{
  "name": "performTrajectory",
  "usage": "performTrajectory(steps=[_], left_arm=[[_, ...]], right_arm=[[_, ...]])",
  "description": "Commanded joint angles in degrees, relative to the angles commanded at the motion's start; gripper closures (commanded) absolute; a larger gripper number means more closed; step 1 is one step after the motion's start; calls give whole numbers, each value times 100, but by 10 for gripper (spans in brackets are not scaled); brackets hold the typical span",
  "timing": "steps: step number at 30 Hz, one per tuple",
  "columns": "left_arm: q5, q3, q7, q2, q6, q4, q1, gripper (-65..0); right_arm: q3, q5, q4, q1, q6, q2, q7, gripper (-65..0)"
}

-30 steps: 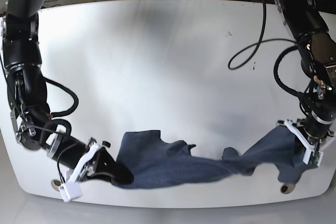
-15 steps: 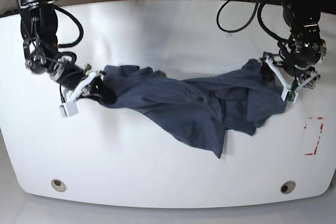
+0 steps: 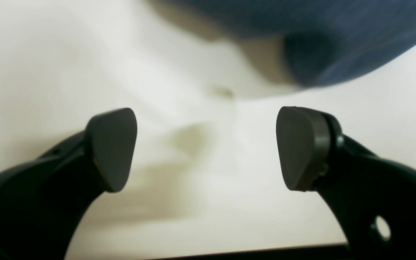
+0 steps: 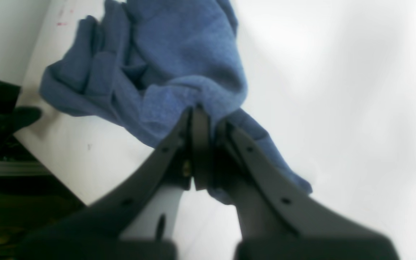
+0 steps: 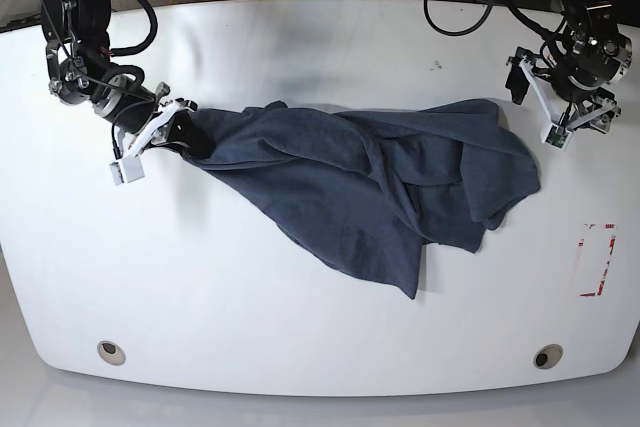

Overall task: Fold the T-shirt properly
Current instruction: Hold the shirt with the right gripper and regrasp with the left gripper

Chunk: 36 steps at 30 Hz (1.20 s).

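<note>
1. My right gripper (image 4: 202,119) is clenched on a bunched fold of the T-shirt (image 5: 370,187), at about 9 o'clock on the white table (image 5: 300,47); the cloth lies crumpled across the middle, trailing toward 5 o'clock
2. My left gripper (image 3: 206,148) is released, its pads (image 3: 114,148) spread wide over bare table, the cloth's edge just past them at 12 o'clock
3. With only one corner pinned, I judge any pull from my right side may drag the whole heap instead of spreading it
4. The pinch looks thick, so several layers may be caught; lifting could raise a wad, not an edge
5. My left fingers could close on table alone, or on an inner fold, since the hem is hidden in the wrinkles
</note>
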Motion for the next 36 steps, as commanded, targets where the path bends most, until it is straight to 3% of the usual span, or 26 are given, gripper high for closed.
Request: performTrajectory(steps=[9,14,18,21,23,30,36], left_arm=[[35,-527,9,18,-75,-220,-1073,-567],[44,-993,9,334,-75,-1002,-1943,-569],[44,-1073,9,378,-75,-1749,-2409,-568],[18,-1073,-26,378,404,-2400,-2690,-572],[9,-1073,-88,378,519,-2787,-2848,-572],[9,-1037,-651,378,519,-3868,-2980,-574],[9,-923,-686,378,519,-4580,-3244,-574]], right_arm=[[0,-9,0,114,0,-132,0,0],[0,-9,-26,141,0,-308,0,0],[0,-9,-26,141,0,-308,0,0],[0,-9,-26,149,0,-308,0,0],[18,-9,-26,149,0,-308,0,0],[35,-9,-9,149,0,-308,0,0],[35,-9,0,149,-9,-308,0,0]])
